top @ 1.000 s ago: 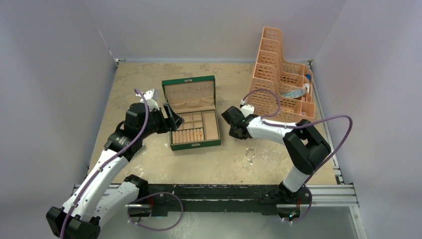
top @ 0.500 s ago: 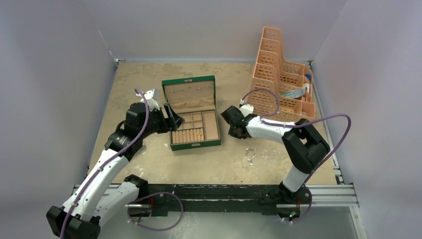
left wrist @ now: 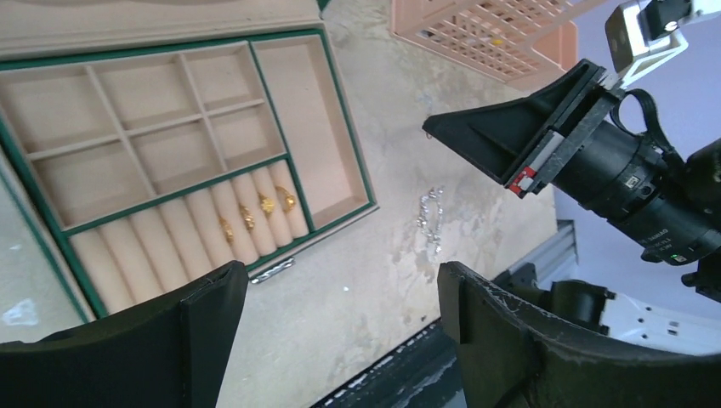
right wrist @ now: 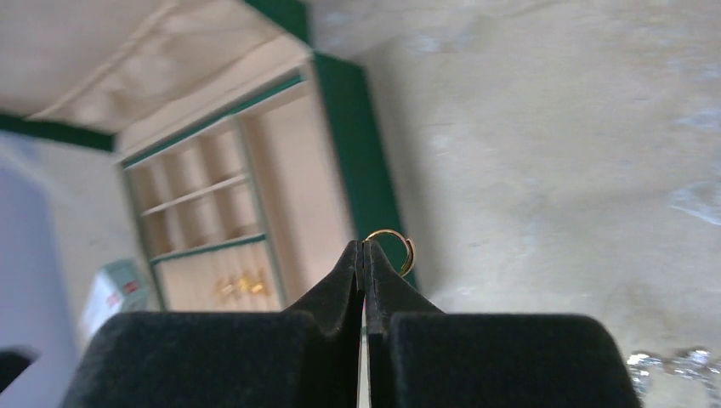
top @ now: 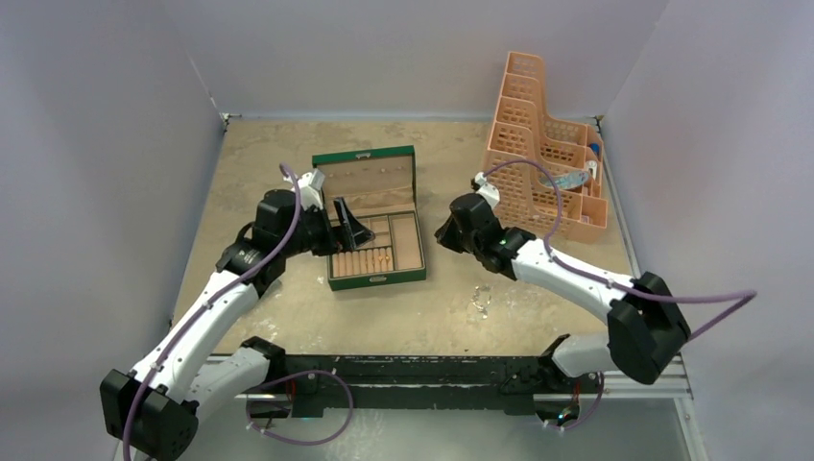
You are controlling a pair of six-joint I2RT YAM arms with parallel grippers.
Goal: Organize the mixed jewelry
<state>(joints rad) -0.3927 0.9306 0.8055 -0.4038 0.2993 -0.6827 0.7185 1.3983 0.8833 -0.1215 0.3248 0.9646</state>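
A thin gold ring point(right wrist: 410, 248) is pinched at the very tips of my right gripper point(right wrist: 364, 246), which is shut on it. That gripper point(top: 444, 235) hovers just right of the open green box point(top: 370, 279) with beige lining. Four gold rings point(left wrist: 255, 212) sit in the box's roll slots point(top: 382, 257). A silvery chain piece point(top: 481, 300) lies on the table in front of the right gripper, also seen in the left wrist view point(left wrist: 431, 219). My left gripper point(top: 351, 228) stands open and empty above the box's left half point(left wrist: 340, 285).
An orange lattice organizer point(top: 547, 163) stands at the back right, close behind the right arm. The box lid point(top: 365, 178) stands upright behind the tray. Grey walls enclose the table on three sides, with a black rail along the near edge.
My left gripper has moved right, over the box, and opened wider. The right arm's elbow has swung out to the right while its gripper closed and stayed beside the box.
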